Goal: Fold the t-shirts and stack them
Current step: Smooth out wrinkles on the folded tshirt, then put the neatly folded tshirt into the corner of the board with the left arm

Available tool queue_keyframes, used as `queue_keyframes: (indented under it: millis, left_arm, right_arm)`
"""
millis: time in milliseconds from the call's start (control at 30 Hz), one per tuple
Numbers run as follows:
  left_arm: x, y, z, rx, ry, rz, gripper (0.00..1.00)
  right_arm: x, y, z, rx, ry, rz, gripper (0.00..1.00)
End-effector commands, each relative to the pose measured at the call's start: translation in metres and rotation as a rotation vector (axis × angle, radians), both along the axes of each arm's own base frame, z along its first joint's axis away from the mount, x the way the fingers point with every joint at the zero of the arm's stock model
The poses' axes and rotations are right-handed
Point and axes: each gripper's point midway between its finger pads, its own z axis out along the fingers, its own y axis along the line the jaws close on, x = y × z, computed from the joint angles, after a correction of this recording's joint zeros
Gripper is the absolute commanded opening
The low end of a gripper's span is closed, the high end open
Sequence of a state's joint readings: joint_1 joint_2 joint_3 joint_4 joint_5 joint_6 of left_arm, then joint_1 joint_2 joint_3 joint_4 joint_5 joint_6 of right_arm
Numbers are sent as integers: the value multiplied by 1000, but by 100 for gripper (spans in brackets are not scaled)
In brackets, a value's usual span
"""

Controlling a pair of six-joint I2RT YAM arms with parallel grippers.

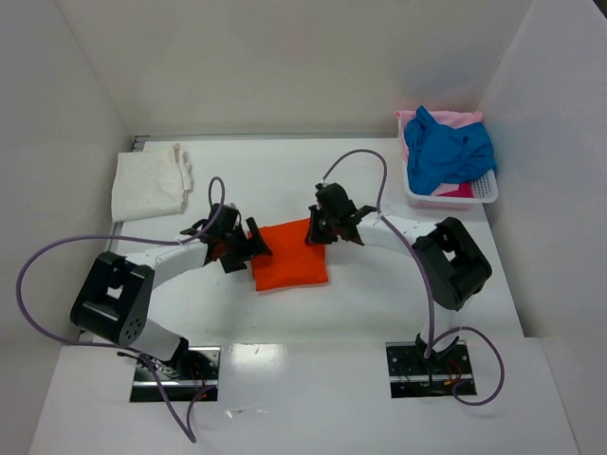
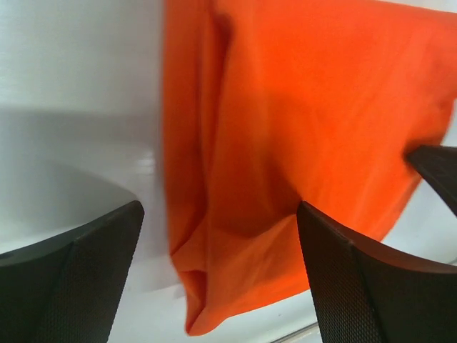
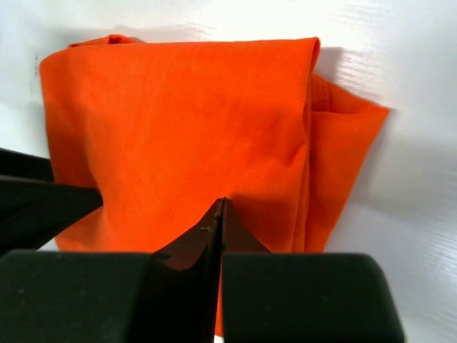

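Judging from the layout, roughly half is done: cream-white t-shirt (image 1: pixel 147 182) folded far left, orange t-shirt (image 1: pixel 289 256) folded at centre between the wide-open left gripper (image 1: pixel 245 248) and tightly closed right gripper (image 1: pixel 318 232), blue t-shirt (image 1: pixel 446 152) and pink t-shirt (image 1: pixel 455 118) crumpled in the basket (image 1: pixel 453 199), nothing stacked.

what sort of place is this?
Likely a lab test cell: white table boxed in by plain white walls, left arm and right arm bolted at its near edge, an orange t-shirt, a cream-white t-shirt and a basket of clothes as props.

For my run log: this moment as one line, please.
orange t-shirt: folded | left claw: open over its edge | right claw: shut at it
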State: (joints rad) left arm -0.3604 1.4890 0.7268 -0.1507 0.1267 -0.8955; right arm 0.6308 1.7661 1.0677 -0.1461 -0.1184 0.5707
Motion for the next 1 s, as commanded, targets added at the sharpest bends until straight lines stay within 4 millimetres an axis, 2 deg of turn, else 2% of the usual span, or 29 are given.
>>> queue_keyframes:
  millis: [0,167,367,467,600,767,867,933,967]
  left_arm:
    - [-4,-8,-15,-25,38,-29,96]
    - [-9,-16,-33,-63,78,-60,95]
    - [-14,-18,-39,-81,88,-73,90]
    - [-17,-15,-39,-73,82,-66,72]
    - [-14,-14,-37,-67,70,-61,41]
    - [-11,-15,-47,-42,92,-86,24]
    - [-4,-15,-43,-33,82,-92,0]
    - [7,-11,-35,-2,54,-99,0]
    - [15,-10,-26,15,24,-99,0]
  right_arm:
    - [11,1,2,-51,-34,7,1]
    - [11,-2,-10,-76,-15,4,1]
    - [11,1,-19,-75,-3,11,1]
    - [12,2,-22,-70,2,3,1]
    - [12,4,-21,-56,5,2,1]
    - [14,6,-22,-56,5,2,1]
    - [15,4,-20,-61,-2,-5,1]
    - [19,2,-9,-64,-28,-22,1]
    - [22,2,3,-55,-49,-34,4]
